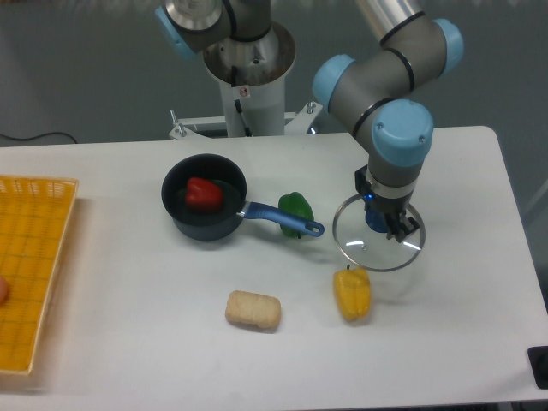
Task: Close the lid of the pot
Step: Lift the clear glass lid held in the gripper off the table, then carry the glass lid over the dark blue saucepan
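The dark pot [204, 208] stands open at the middle left of the table, its bright blue handle [282, 221] pointing right, with a red pepper [204, 193] inside. The glass lid [377, 233] hangs a little above the table at the right, its shadow on the table below it. My gripper [384, 221] comes straight down onto the lid's centre and is shut on its blue knob. The lid is well to the right of the pot, past the end of the handle.
A green pepper [297, 205] sits just behind the handle's end. A yellow pepper [352, 293] lies under the lid's near left edge, a beige bread piece [253, 309] further left. A yellow basket [30, 265] fills the left edge.
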Controlling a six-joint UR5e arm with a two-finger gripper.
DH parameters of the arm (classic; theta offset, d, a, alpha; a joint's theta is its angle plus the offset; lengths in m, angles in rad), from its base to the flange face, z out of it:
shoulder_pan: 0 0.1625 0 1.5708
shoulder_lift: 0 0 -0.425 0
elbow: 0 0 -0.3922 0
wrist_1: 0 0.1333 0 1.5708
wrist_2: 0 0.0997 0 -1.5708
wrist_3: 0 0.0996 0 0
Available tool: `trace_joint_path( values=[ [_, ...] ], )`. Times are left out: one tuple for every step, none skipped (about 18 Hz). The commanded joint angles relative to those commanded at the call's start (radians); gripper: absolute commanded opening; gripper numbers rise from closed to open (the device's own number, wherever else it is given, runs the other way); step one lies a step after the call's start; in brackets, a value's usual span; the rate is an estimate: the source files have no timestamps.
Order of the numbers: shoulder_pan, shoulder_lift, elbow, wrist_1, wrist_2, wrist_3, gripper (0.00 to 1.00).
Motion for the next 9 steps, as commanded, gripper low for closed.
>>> trace_joint_path(
  values=[
    [-0.014,0.002,0.000,-0.011,-0.002,-0.017,0.37],
    [-0.025,0.005,0.000,-0.020,0.000,-0.034,0.37],
    [-0.035,0.014,0.000,-0.029,-0.002,-0.048,0.37],
    [-0.046,0.024,0.000,-0.044,0.000,-0.061,0.37],
    [-0.057,0.031,0.000,-0.055,0.000,-0.074,0.37],
    [-0.066,0.034,0.000,-0.063,-0.002,-0.083,0.37],
    [-0.074,0.040,0.000,-0.074,-0.002,-0.094,0.37],
    [-0.080,0.048,0.000,-0.089,-0.002,-0.098,0.37],
    [-0.081,0.052,0.000,-0.101,-0.002,-0.104,0.37]
  ],
)
